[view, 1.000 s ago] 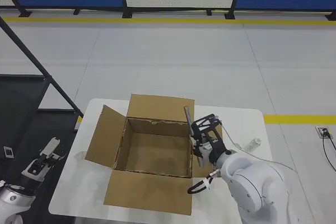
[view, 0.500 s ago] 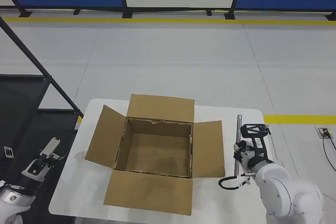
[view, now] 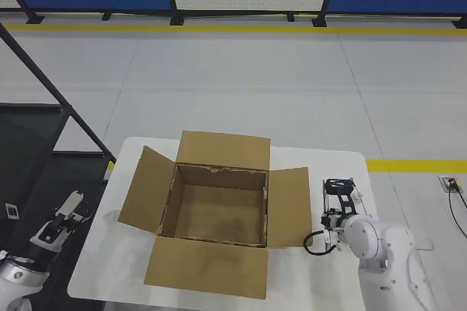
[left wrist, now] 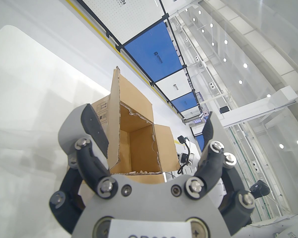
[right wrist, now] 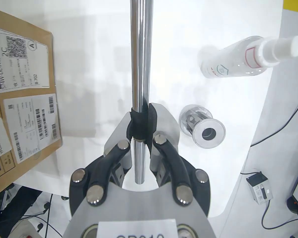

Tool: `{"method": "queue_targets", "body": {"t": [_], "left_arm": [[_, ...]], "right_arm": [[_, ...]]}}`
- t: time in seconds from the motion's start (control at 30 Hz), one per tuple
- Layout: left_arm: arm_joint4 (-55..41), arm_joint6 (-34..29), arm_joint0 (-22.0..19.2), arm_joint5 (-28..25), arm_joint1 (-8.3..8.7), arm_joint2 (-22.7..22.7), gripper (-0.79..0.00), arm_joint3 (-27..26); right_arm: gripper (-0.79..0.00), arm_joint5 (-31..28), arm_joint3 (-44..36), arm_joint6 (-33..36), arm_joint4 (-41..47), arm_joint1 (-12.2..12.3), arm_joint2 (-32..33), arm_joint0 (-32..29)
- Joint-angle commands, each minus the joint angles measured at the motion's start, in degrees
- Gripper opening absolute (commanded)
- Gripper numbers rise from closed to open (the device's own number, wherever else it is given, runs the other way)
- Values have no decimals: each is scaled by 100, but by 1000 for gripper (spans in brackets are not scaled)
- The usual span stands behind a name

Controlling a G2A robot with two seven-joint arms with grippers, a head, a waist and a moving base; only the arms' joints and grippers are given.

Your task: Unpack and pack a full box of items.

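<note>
In the top view, an open cardboard box point(view: 222, 148) is seen in the middle of the white counter point(view: 327, 165), all four flaps folded outward and nothing visible inside it. The right hand point(view: 337, 194) is placed just right of the box's right flap, over the counter. The left hand point(view: 66, 211) is held well apart to the left, off the counter's edge.

In the left wrist view, the left hand point(left wrist: 150, 122) is shown with its fingers point(left wrist: 93, 122) spread wide and nothing between them. The box point(left wrist: 139, 149) is seen beyond it.

In the right wrist view, the right hand point(right wrist: 140, 123) is pinched on a polished steel rod point(right wrist: 140, 38). Only a short stub is left behind the pads point(right wrist: 152, 122), and the long part runs out ahead over the counter point(right wrist: 94, 50). Whether the rod touches the counter cannot be told. The labelled box flap point(right wrist: 19, 87) lies to one side of the rod. On the other side a clear spray bottle point(right wrist: 238, 58) stands upright, with a small clear spool point(right wrist: 201, 125) near it.

The rod is judged stiff, smooth and fairly heavy for its thickness, so slipping or twisting in the pads is likely. Held this near one end, it may droop. A hold nearer the middle would balance it better. Once set down, it could be expected to roll.
</note>
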Motion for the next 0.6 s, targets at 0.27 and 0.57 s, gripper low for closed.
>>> {"method": "queue_targets", "body": {"t": [0.27, 0.57], "left_arm": [[0, 0, 0, 0, 0, 0, 0, 0], [0, 0, 0, 0, 0, 0, 0, 0]], "right_arm": [[-785, -186, 1026, -241, -108, 59, -95, 390], [-785, -184, 1600, -321, -121, 92, -202, 622]]}}
